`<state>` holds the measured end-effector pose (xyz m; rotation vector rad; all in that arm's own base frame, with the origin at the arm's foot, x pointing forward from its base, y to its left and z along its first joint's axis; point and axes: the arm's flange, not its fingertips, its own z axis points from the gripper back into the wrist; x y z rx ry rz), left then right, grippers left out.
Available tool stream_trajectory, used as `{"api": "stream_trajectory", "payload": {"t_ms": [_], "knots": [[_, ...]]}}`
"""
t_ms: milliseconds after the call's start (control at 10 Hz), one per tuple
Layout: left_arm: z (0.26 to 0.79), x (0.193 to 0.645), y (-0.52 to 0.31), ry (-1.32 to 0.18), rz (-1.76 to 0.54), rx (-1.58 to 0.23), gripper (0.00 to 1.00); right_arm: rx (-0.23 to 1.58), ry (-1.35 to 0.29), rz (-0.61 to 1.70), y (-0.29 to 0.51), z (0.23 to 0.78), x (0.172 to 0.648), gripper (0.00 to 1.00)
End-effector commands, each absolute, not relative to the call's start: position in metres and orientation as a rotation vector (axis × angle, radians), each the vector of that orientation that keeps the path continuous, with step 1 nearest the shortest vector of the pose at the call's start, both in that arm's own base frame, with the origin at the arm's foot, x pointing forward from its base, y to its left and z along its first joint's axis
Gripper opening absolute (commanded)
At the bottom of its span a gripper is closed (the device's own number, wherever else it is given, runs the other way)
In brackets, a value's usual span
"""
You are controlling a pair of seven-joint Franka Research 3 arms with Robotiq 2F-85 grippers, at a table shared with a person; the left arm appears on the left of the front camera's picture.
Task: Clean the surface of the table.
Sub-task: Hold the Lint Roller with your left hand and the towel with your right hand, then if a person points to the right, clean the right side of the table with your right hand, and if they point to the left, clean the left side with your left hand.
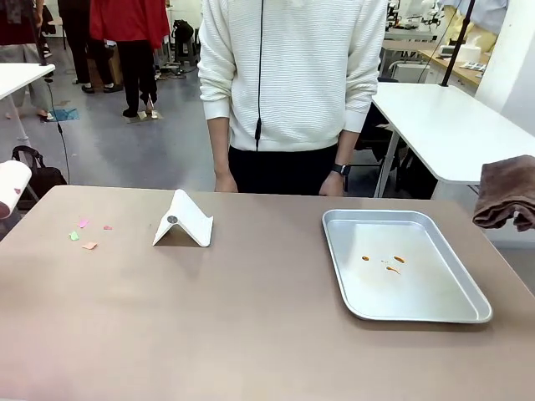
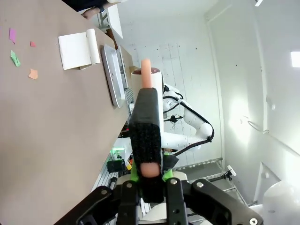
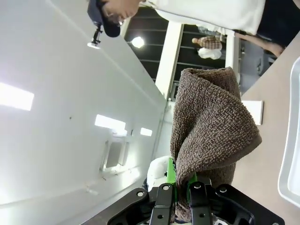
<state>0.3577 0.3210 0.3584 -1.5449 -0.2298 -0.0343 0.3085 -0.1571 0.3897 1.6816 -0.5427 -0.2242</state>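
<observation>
Table [image 1: 251, 334]: taupe top across the foreground; paper scraps [image 1: 84, 234] lie near its left end.
Left gripper [image 2: 150, 176]: clamped on lint roller [image 2: 146, 112]; the nearer arm to the scraps.
Right gripper [image 3: 182, 182]: clamped on brown towel [image 3: 211, 126], at the table's right edge, well apart from the scraps.

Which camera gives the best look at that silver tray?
The front view: the whole tray lies open to it, orange smears inside. The left wrist view catches it nearly edge-on; the right wrist view a slice of its rim.
</observation>
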Motion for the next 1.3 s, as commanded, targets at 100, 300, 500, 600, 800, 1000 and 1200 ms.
{"api": "stream_trajectory", "payload": {"t_ms": [100,300,500,600,800,1000,1200], "knots": [[0.3478,0.3517,0.3119,-0.256,-0.057,-1.566,0.0,1.67,-0.525,-0.207,-0.1518,0.3963,0.3094,0.0],[0.3478,0.3517,0.3119,-0.256,-0.057,-1.566,0.0,1.67,-0.525,-0.207,-0.1518,0.3963,0.3094,0.0],[0.3478,0.3517,0.3119,-0.256,-0.057,-1.566,0.0,1.67,-0.525,-0.207,-0.1518,0.3963,0.3094,0.0],[0.3478,0.3517,0.3119,-0.256,-0.057,-1.566,0.0,1.67,-0.525,-0.207,-0.1518,0.3963,0.3094,0.0],[0.3478,0.3517,0.3119,-0.256,-0.057,-1.566,0.0,1.67,-0.525,-0.207,-0.1518,0.3963,0.3094,0.0],[0.3478,0.3517,0.3119,-0.256,-0.057,-1.566,0.0,1.67,-0.525,-0.207,-0.1518,0.3963,0.3094,0.0],[0.3478,0.3517,0.3119,-0.256,-0.057,-1.566,0.0,1.67,-0.525,-0.207,-0.1518,0.3963,0.3094,0.0]]}}
